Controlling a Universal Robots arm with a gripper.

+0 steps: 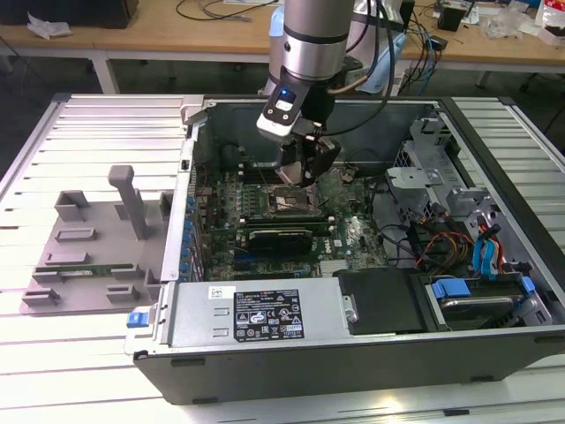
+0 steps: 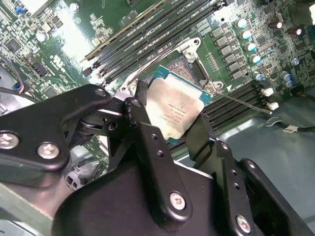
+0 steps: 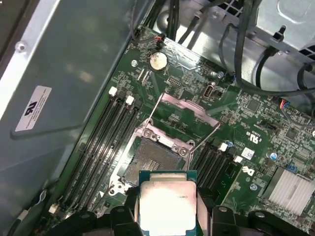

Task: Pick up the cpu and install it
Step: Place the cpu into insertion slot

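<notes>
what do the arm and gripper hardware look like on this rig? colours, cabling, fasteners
The arm is a silver-grey cylinder with a black ring at the joint. Black cables loop alongside it. A pale box with a blue light sits at the wrist. The gripper is matte black, with flat linkage-style fingers fastened by silver screws.

Silver-topped, green-edged square cpu between the jaws, seemingly just above socket.

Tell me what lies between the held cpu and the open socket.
Nothing. In the first wrist view the gripper holds the cpu right by the open socket, and the stretch between them is bare.
</notes>
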